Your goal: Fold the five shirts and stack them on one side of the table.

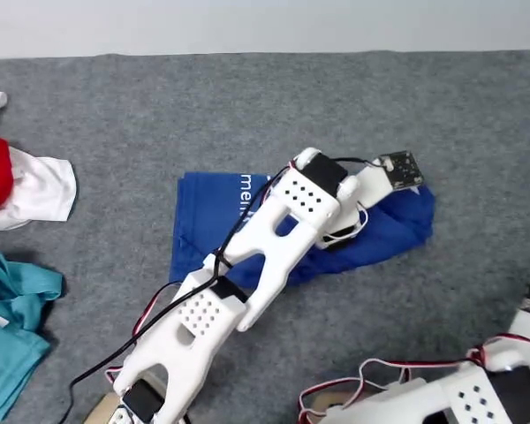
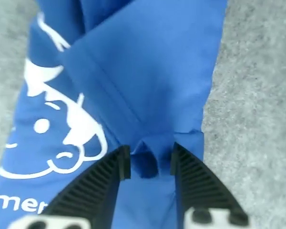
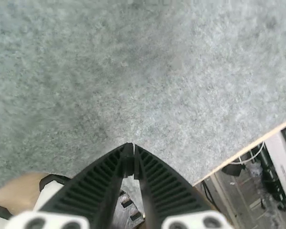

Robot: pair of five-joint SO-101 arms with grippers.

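A grey felt mat (image 1: 247,106) ends at a pale wooden edge (image 3: 248,149).

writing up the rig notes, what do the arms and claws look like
The left arm and right arm are white plastic with grids of round holes and black motors at the joints. A black cable trails the left; red and white wires loop by the right. The left claw and right claw have black ribbed fingers on white bases.

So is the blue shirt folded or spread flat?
Partly folded: the blue shirt has layers doubled over, a fold between the open fingers of the left tool.
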